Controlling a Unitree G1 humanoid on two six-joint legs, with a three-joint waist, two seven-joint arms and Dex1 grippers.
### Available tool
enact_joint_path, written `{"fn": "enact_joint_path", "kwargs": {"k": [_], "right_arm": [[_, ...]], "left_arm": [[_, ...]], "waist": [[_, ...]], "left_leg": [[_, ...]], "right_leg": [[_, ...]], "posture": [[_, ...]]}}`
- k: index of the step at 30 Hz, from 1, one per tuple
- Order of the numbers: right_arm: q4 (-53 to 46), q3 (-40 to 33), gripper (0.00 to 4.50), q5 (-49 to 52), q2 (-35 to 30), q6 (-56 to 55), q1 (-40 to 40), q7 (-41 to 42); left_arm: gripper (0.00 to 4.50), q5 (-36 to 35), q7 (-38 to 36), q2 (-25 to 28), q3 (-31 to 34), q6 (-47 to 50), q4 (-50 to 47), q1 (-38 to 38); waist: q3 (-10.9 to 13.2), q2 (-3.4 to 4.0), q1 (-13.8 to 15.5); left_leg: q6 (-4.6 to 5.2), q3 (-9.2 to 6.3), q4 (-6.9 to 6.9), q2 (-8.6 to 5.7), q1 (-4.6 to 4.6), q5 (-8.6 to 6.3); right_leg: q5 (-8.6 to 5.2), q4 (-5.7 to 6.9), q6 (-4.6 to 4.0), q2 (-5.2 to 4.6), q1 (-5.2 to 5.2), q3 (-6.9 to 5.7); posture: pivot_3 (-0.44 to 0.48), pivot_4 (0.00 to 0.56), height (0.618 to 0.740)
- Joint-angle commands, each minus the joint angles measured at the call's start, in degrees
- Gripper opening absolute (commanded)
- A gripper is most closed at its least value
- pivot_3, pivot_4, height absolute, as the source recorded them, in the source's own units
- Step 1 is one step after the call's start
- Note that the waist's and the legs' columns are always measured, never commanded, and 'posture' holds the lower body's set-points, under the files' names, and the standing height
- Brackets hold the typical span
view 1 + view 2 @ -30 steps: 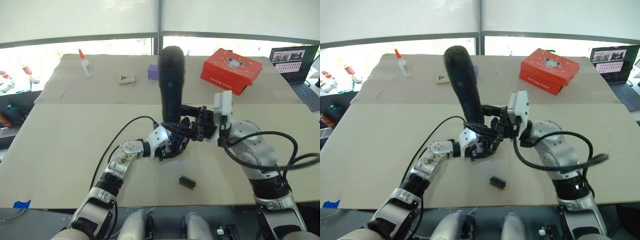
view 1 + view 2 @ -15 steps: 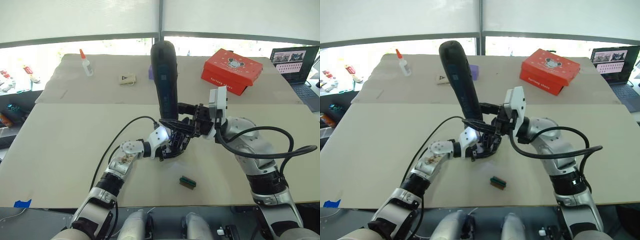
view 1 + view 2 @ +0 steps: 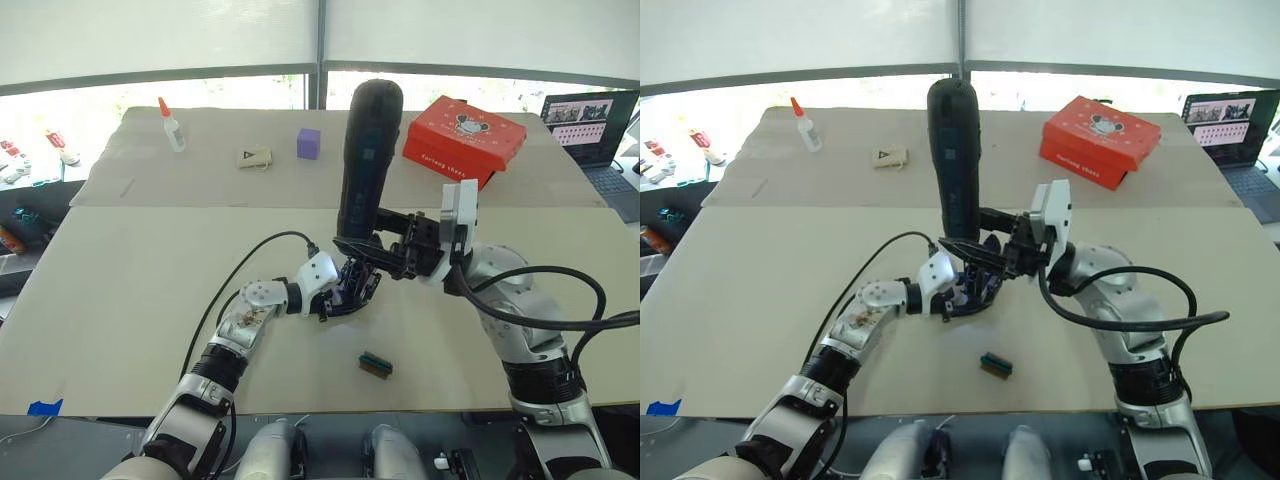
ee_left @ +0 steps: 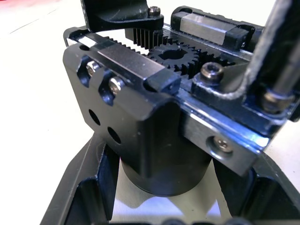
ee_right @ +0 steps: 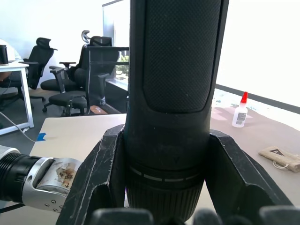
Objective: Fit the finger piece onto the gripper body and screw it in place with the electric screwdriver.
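Fingers [image 5: 234, 173] of the right gripper [image 3: 385, 250] are clamped on either side of the electric screwdriver [image 3: 363, 160], gripping its lower barrel so the thick black body stands nearly upright over the middle of the table [image 3: 130, 300], its bit end pointing down and lost behind the grippers. Its dark blue label panel faces the head camera, but the writing on it cannot be read. Directly beneath it, the left gripper [image 3: 352, 292] holds the gripper body [image 4: 154, 122], its 2 fingers closed against the round base; from the left wrist, that assembly shows a small gear, toothed racks and several screw heads. The finger piece cannot be told apart from the other black parts there. A small green-and-dark block [image 3: 375, 364] lies on the table just nearer the robot. At the far side sit a red box [image 3: 463, 138] with small white print and a cartoon picture too small to read, a purple cube [image 3: 308, 143], a beige pouch [image 3: 254, 157] bearing a triangle mark, and a glue bottle [image 3: 172, 127] with a red cap. An open laptop [image 3: 590, 125] is cut off at the right edge.
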Motion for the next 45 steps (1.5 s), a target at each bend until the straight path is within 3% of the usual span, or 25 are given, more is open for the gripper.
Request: {"fn": "enact_joint_path", "kwargs": {"k": [1, 15, 19, 21, 24, 28, 32, 37, 41, 45], "right_arm": [[-3.5, -2.8, 1.94, 1.7, -1.3, 3.4, -0.3, -2.4], [-10.3, -7.7, 1.94, 9.8, -1.0, 7.4, -5.7, -5.2], [-10.1, -10.2, 1.94, 16.7, -2.0, 13.7, -8.2, -7.6], [-9.7, -11.8, 1.94, 21.1, -3.5, 17.5, -9.9, -8.5], [-7.0, -15.3, 1.94, 31.3, -8.1, 26.1, -12.9, -10.4], [-0.4, -19.3, 1.94, 44.7, -14.7, 36.8, -16.3, -15.2], [12.6, -20.1, 1.94, 53.5, -25.4, 51.2, -17.8, -20.0], [25.0, -13.6, 1.94, 43.7, -37.5, 65.4, -12.6, -16.1], [28.5, -2.2, 1.94, 26.9, -42.8, 59.5, -8.8, -5.2], [32.9, 6.6, 1.94, 14.8, -43.6, 53.9, -9.2, 4.9]], "left_arm": [[2.33, -0.9, -0.1, 0.6, 1.6, -1.2, -1.9, -1.7], [2.33, -0.1, -0.6, 0.1, 0.6, -1.7, -0.3, -1.3], [2.33, -0.4, -0.2, -0.1, 0.9, -0.5, -0.3, -1.5], [3.42, -1.7, -1.5, 0.5, 1.3, 1.5, -1.7, -1.1], [4.50, -3.3, -4.0, 2.9, 1.7, 4.4, -6.5, 0.6], [4.50, -5.6, -5.9, 6.7, 2.8, 7.9, -13.7, 2.8], [4.50, -11.3, -11.2, 15.4, 6.0, 15.0, -26.0, 6.2], [4.50, -21.3, -17.5, 29.6, 13.1, 26.4, -37.8, 11.3], [4.50, -21.8, -20.0, 37.2, 16.3, 26.3, -40.5, 15.4], [4.50, -21.0, -18.6, 39.0, 17.5, 25.2, -39.5, 16.6]], "waist": [[0.0, 0.00, 0.0], [0.3, 0.06, 0.1], [0.3, 0.05, 0.1], [0.3, 0.05, 0.1], [0.3, 0.05, 0.1], [0.3, 0.04, 0.1], [0.4, 0.06, 0.1], [0.4, 0.10, 0.0], [0.6, 0.48, -0.2], [0.8, 0.81, -0.1]], "left_leg": [[0.00, 0.00, 0.00, 0.00, -0.04, 0.00], [0.02, 0.00, 0.00, -0.09, -0.34, 0.01], [0.03, 0.00, 0.00, -0.09, -0.35, 0.01], [0.03, 0.00, 0.00, -0.09, -0.35, 0.01], [0.03, -0.02, -0.01, -0.07, -0.36, 0.01], [0.05, -0.05, -0.03, -0.06, -0.37, 0.00], [0.07, -0.07, -0.03, -0.06, -0.38, -0.02], [0.13, -0.07, -0.11, -0.07, -0.42, -0.06], [0.15, 0.04, -0.09, -0.15, -0.45, -0.07], [0.16, 0.09, -0.08, -0.15, -0.54, -0.07]], "right_leg": [[0.00, -0.01, 0.00, 0.00, -0.03, 0.00], [0.00, -0.01, 0.01, 0.12, -0.13, -0.21], [0.00, 0.01, 0.01, 0.13, -0.13, -0.20], [0.00, 0.02, 0.01, 0.12, -0.14, -0.20], [0.00, 0.00, 0.01, 0.12, -0.15, -0.21], [0.01, -0.08, 0.00, 0.04, -0.12, -0.22], [0.00, -0.21, 0.00, -0.12, -0.15, -0.20], [-0.03, -0.36, -0.06, -0.60, -0.16, -0.34], [-0.03, -0.33, -0.02, -0.43, -0.20, -0.34], [-0.04, -0.24, 0.01, -0.22, -0.35, -0.29]], "posture": [[0.000, 0.150, 0.740], [0.000, 0.150, 0.740], [0.000, 0.150, 0.740], [0.000, 0.150, 0.740], [0.000, 0.150, 0.740], [0.000, 0.150, 0.740], [0.000, 0.150, 0.740], [0.000, 0.150, 0.740], [0.000, 0.150, 0.740], [0.000, 0.150, 0.740]]}}
